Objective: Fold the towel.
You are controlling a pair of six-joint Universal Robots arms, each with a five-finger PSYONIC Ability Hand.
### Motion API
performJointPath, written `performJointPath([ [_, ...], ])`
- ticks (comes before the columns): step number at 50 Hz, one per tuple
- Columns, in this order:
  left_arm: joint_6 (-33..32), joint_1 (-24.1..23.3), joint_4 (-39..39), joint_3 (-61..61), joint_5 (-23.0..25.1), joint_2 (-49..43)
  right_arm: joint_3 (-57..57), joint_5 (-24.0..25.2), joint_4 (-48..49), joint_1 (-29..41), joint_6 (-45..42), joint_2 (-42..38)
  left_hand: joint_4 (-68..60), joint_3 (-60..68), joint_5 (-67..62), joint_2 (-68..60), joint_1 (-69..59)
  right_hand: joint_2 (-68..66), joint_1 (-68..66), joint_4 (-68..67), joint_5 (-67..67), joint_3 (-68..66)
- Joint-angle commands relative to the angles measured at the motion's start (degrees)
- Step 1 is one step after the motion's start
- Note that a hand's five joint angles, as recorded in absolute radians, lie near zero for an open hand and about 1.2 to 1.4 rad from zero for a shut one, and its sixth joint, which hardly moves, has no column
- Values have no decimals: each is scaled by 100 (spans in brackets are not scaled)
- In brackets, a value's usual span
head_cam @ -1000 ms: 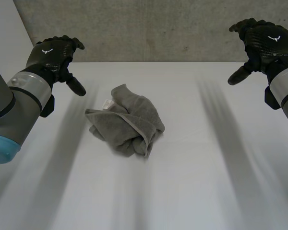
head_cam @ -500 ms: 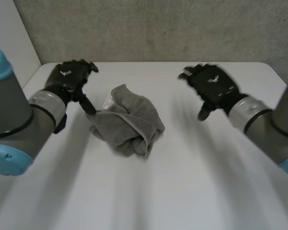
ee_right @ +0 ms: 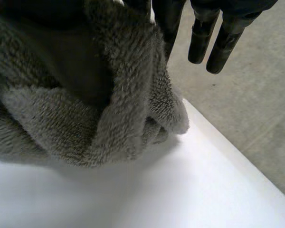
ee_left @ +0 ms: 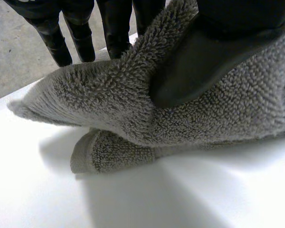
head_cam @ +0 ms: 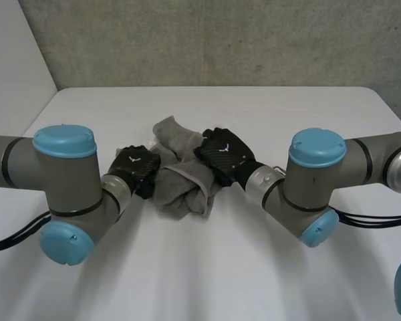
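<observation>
Towel (head_cam: 182, 189), grey and looped in its pile, is seen crumpled in a loose heap near the middle of the white table (head_cam: 254, 267), unfolded, with one hemmed edge draped across the front of the heap. In the head view the left hand (head_cam: 135, 168) is set against the heap at its 9 o'clock, and the right hand (head_cam: 222, 155) is laid on it at about 2 o'clock. In the left wrist view the towel (ee_left: 109, 104) is raised in a thick ridge with a rolled hem lying on the table below it; the left hand (ee_left: 218, 47) is shown with its thumb pressed into that ridge, while its fingers (ee_left: 80, 38) are held straight beyond the ridge, so the hand is read as closing on it. In the right wrist view a fold of the towel (ee_right: 61, 123) is bunched under the palm, and the right hand's thumb and fingers have the cloth between them, so a grasp is being made there too. The left arm (head_cam: 67, 180) is bent at 9 o'clock of the towel and the right arm (head_cam: 314, 180) at 3 o'clock. A concrete wall (head_cam: 220, 40) is seen past the table at 12 o'clock.
</observation>
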State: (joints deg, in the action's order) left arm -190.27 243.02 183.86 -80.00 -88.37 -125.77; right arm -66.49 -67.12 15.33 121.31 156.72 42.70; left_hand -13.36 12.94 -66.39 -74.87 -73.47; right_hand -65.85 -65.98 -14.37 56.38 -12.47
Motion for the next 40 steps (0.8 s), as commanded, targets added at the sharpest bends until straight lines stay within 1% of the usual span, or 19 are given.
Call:
performJointPath([
  [1, 69, 79, 10, -41, -22, 375, -171, -345, 233, -90, 34, 362, 336, -294, -361, -513, -653, -1415, -1402, 437, 1362, 247],
  [4, 78, 105, 1, -138, -22, 771, -347, -372, 224, -274, 52, 748, 336, -294, -361, -513, -653, -1415, -1402, 437, 1362, 247],
  [8, 86, 97, 10, -339, -14, 1088, -802, -372, -82, -800, 60, 1694, 336, -294, -361, -513, -653, -1415, -1402, 437, 1362, 247],
  [9, 86, 97, 10, -453, -22, 1263, -804, -372, -83, -802, 60, 1698, 336, -294, -361, -513, -653, -1415, -1402, 437, 1362, 247],
  [11, 86, 97, 36, -594, -14, 1439, -1084, -372, -503, -1108, 60, 2319, 336, -294, -361, -513, -653, -1415, -1402, 437, 1362, 247],
  [14, 86, 97, 89, -858, -5, 1616, -1260, -319, -960, -1442, 60, 2724, 336, -294, -361, -513, -653, -1415, -1402, 437, 1362, 247],
  [20, 86, -26, 247, -1113, -14, 1590, -1331, -284, -1410, -1540, 16, 2726, 336, -294, -361, -513, -653, -1415, -1402, 437, 1362, 247],
  [21, 86, -26, 247, -1114, -14, 1590, -1314, -318, -1428, -1557, 16, 2543, 336, -294, -361, -513, -653, 727, 741, 437, -780, 247],
  [22, 95, -87, 265, -1122, -22, 1512, -1270, -362, -1419, -1566, 8, 2315, 336, -294, -361, -513, -653, 3363, 3377, 437, -3416, 247],
  [23, 95, -88, 265, -1123, -22, 1511, -1270, -363, -1419, -1566, 8, 2313, 336, -294, -361, -513, -653, 3390, 3403, 437, -3443, 247],
  [24, 95, -175, 282, -1105, -22, 1355, -1209, -371, -1402, -1584, -1, 2095, 336, -294, -361, -513, -653, 4256, 4269, 437, -4309, 247],
  [25, 95, -272, 291, -1061, -57, 1196, -1208, -372, -1401, -1584, -1, 2093, 336, -294, -361, -513, -653, 4265, 4278, 437, -4317, 247],
  [27, 95, -342, 291, -1026, -66, 1073, -1016, -363, -1297, -1602, 16, 1682, 336, -294, -361, -513, -653, 5585, 5598, 437, -5638, 247],
  [31, 95, -404, 282, -1000, -84, 1001, -971, -416, -1296, -1628, 34, 1478, 336, -294, -361, -513, -653, 5585, 5598, 437, -5638, 247],
  [34, 113, -413, 282, -1000, -93, 1054, -1252, -451, -1296, -1645, 87, 1768, 336, -294, -361, -513, -653, 5585, 5598, 437, -5638, 247],
  [35, 121, -413, 274, -1000, -93, 1072, -1505, -442, -1270, -1645, 104, 2072, 336, -294, -361, -513, -653, 5585, 5598, 437, -5638, 247],
  [36, 130, -404, 265, -991, -93, 1115, -1507, -442, -1270, -1645, 104, 2076, 336, -294, -361, -513, -653, 5585, 5598, 437, -5638, 247],
  [38, 130, -396, 256, -973, -84, 1185, -2032, -442, -1182, -1593, 183, 2740, 336, -294, -361, -513, -653, 5585, 5598, 437, -5638, 247],
  [40, 139, -396, 247, -938, -84, 1291, -2270, -442, -1156, -1575, 236, 3022, 336, -294, -361, -513, -653, 5585, 5598, 437, -5638, 247],
])
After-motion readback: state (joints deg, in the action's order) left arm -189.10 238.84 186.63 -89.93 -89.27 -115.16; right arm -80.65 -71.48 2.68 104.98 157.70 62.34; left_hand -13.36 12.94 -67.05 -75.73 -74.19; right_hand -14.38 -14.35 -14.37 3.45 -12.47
